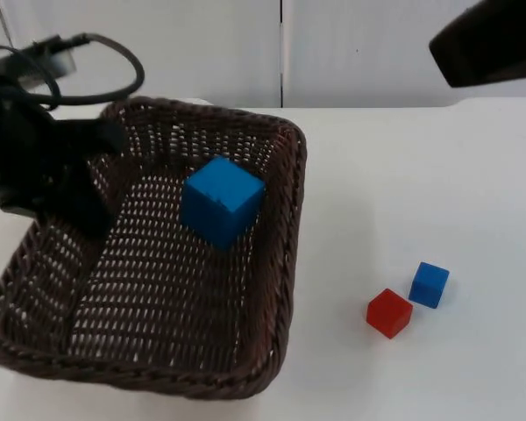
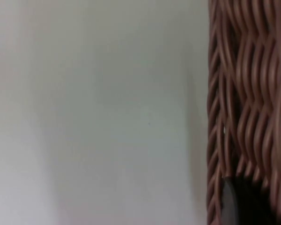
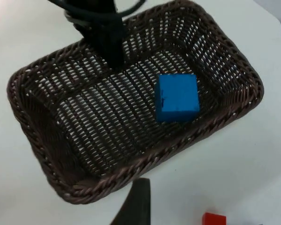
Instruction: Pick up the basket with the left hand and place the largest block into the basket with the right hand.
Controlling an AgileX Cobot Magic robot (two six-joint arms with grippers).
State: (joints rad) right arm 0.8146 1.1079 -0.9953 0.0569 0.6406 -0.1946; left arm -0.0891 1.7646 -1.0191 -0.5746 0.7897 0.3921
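So the dark wicker basket (image 1: 272, 263) takes up the left half of the top view, and the big blue block (image 1: 221, 201) sits inside it, toward its upper right part. The left gripper (image 1: 83, 189) is clamped on the basket's left rim. The right gripper (image 1: 486, 44) hangs at the upper right; can't tell about its jaws. On the white table (image 1: 421, 175), lower right, a small red block (image 1: 389, 313) and small blue block (image 1: 430, 284) sit just beside each other.
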